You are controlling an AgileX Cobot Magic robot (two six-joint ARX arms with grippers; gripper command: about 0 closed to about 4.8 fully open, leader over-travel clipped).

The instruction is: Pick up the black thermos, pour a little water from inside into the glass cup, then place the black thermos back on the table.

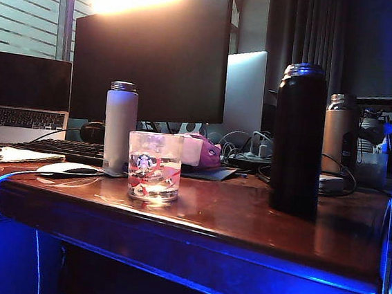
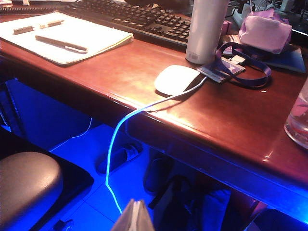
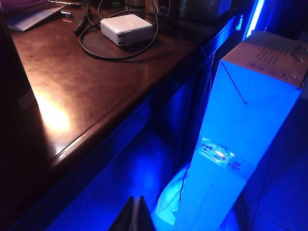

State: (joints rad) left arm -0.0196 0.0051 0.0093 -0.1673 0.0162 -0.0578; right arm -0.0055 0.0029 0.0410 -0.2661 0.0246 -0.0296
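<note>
left end effector [image 2: 134, 217]: low off the table's front edge, fingertips look pressed together, holds nothing
glass cup: short wide clear glass tumbler [image 1: 154, 166], upright near front of dark reddish-brown glossy wooden table [image 1: 244, 228]; fragile
black thermos: tall slim matte-black cylindrical bottle [image 1: 298, 139], right of cup, well apart
thermos axis: vertical, metallic rim up
handling: stiff, probably smooth and slippery, weighty if filled; grasp mid-body from the side
right end effector [image 3: 134, 215]: above table height, closed tight, empty

The table [image 1: 244, 228] — dark reddish-brown, glossy, rounded at the front — carries the black thermos [image 1: 298, 139] upright right of the glass cup [image 1: 154, 166]; behind stand a pale bottle [image 1: 119, 126], a white mouse [image 1: 65, 169] (corded), a keyboard [image 1: 64, 149] and a notepad [image 2: 67, 36].
</note>
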